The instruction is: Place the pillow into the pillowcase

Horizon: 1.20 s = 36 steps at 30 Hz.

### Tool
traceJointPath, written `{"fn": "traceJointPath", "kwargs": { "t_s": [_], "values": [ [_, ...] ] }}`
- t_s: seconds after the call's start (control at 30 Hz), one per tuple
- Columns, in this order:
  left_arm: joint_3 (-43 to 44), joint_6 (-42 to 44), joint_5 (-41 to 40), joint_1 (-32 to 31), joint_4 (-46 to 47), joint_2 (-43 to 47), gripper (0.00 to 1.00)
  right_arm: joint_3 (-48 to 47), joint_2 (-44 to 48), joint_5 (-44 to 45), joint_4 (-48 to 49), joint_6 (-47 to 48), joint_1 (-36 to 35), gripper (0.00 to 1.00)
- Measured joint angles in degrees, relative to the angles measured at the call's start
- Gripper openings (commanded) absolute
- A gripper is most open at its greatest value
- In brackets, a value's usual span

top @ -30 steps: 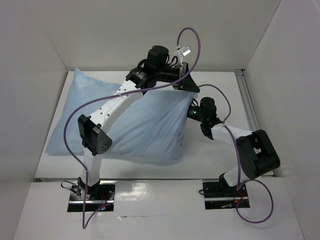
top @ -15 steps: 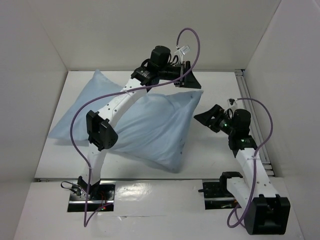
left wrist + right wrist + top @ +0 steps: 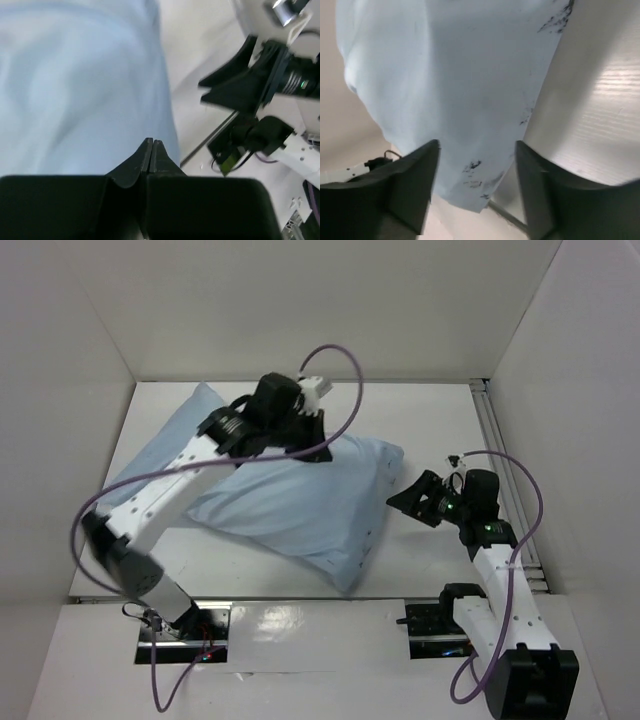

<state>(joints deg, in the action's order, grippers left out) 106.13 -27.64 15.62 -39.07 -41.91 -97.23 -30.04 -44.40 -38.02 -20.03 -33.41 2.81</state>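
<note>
The light blue pillowcase (image 3: 290,500) lies plump and slanted across the table, its speckled open end at the right. No white pillow shows; it is hidden or out of view. My left gripper (image 3: 320,450) is shut, its tips over the pillowcase's far edge; in the left wrist view the gripper (image 3: 151,142) has nothing visible between its fingers, with the pillowcase (image 3: 75,85) beyond. My right gripper (image 3: 405,502) is open, just right of the pillowcase's open end. In the right wrist view the open gripper (image 3: 476,146) faces the speckled pillowcase (image 3: 450,75).
White walls enclose the table on the left, far and right sides. A metal rail (image 3: 497,455) runs along the right edge. A purple cable (image 3: 340,390) loops above the left arm. The right gripper's fingers (image 3: 225,87) show in the left wrist view.
My left arm swung left and nearer, from the pillowcase's far right corner to its far edge. The pillowcase shifted and turned. The right arm pulled back to the right a second ago.
</note>
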Motion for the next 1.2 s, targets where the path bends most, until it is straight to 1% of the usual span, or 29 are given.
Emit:
{"fn": "traceJointPath", "kwargs": {
  "t_s": [0.03, 0.07, 0.1, 0.13, 0.17, 0.2, 0.27, 0.33, 0.4, 0.47, 0.6, 0.67, 0.77, 0.8, 0.83, 0.87, 0.9, 0.93, 0.97, 1.0, 1.1, 1.2],
  "values": [
    [-4.0, -0.4, -2.6, -0.5, -0.8, 4.3, 0.39, 0.0, 0.0, -0.8, -0.5, 0.3, -0.2, 0.83],
    [-8.9, -1.2, -6.3, -1.2, -1.8, 9.9, 0.55, 0.0, 0.0, -1.5, -0.9, 0.9, -0.6, 0.87],
    [-13.4, -2.6, -9.9, -1.8, -2.4, 15.1, 0.69, 0.0, 0.0, -2.1, -1.5, 1.5, -1.3, 0.96],
    [-17.9, -4.3, -13.4, -2.0, -3.0, 20.5, 0.76, 0.0, 0.1, -2.7, -2.3, 1.9, -2.4, 0.97],
    [-22.2, -6.7, -17.1, -1.4, -4.1, 25.6, 0.88, 0.0, 0.4, -3.3, -3.1, 2.4, -3.7, 0.99],
    [-25.7, -9.3, -20.6, -0.3, -5.4, 29.9, 0.94, 0.0, 1.1, -3.7, -4.0, 2.9, -5.1, 0.99],
    [-32.3, -14.6, -26.8, 2.7, -6.4, 37.0, 1.00, -0.1, 3.5, -3.8, -5.8, 3.8, -8.5, 0.99],
    [-39.2, -20.0, -32.7, 5.7, -8.2, 43.1, 1.00, -0.5, 5.7, -3.2, -7.8, 4.8, -13.1, 0.99],
    [-45.1, -24.5, -35.8, 7.5, -9.3, 46.8, 1.00, -0.8, 6.5, -1.3, -9.1, 5.4, -18.0, 0.99],
    [-49.7, -28.2, -38.2, 9.0, -9.9, 48.7, 1.00, -0.9, 6.8, 2.7, -9.8, 5.3, -24.4, 0.99],
    [-55.9, -31.8, -40.8, 12.6, -8.1, 47.9, 1.00, -0.9, 3.6, 13.1, -8.9, 3.5, -39.3, 0.99],
    [-57.9, -31.9, -40.8, 14.7, -5.6, 45.5, 1.00, -0.9, -0.3, 19.5, -7.7, 1.7, -47.6, 0.99],
    [-59.5, -30.7, -38.9, 17.6, 0.2, 41.0, 1.00, -0.9, -6.9, 28.7, -5.4, -0.5, -56.0, 0.98],
    [-60.2, -30.0, -37.9, 18.6, 2.7, 39.4, 0.95, -0.9, -9.3, 31.5, -4.5, -1.4, -58.0, 0.92],
    [-60.8, -29.3, -36.6, 19.8, 5.3, 37.9, 0.86, -0.9, -11.0, 33.7, -3.7, -1.9, -59.3, 0.83],
    [-61.2, -28.6, -35.0, 21.1, 7.5, 36.3, 0.74, -0.9, -12.8, 36.2, -2.4, -2.7, -60.0, 0.58],
    [-61.4, -27.8, -33.4, 22.4, 9.8, 34.7, 0.59, -0.9, -14.5, 38.6, -0.8, -3.3, -60.0, 0.42],
    [-61.3, -27.1, -32.4, 23.3, 11.8, 33.4, 0.38, -1.0, -16.0, 40.6, 0.6, -3.7, -59.8, 0.26],
    [-61.3, -26.4, -31.2, 24.2, 13.8, 32.2, 0.02, -1.1, -17.3, 42.4, 1.9, -4.2, -59.3, 0.12],
    [-61.0, -25.8, -30.4, 24.9, 14.7, 31.4, 0.00, -1.5, -18.2, 43.6, 2.8, -4.6, -58.6, 0.00],
    [-58.1, -23.0, -28.6, 26.8, 14.9, 30.2, 0.00, -4.5, -18.9, 46.7, 3.3, -4.1, -56.0, 0.00],
    [-52.8, -19.9, -28.1, 28.1, 13.6, 30.9, 0.00, -9.5, -16.0, 48.9, 1.2, -1.5, -54.8, 0.00]
  ]
}}
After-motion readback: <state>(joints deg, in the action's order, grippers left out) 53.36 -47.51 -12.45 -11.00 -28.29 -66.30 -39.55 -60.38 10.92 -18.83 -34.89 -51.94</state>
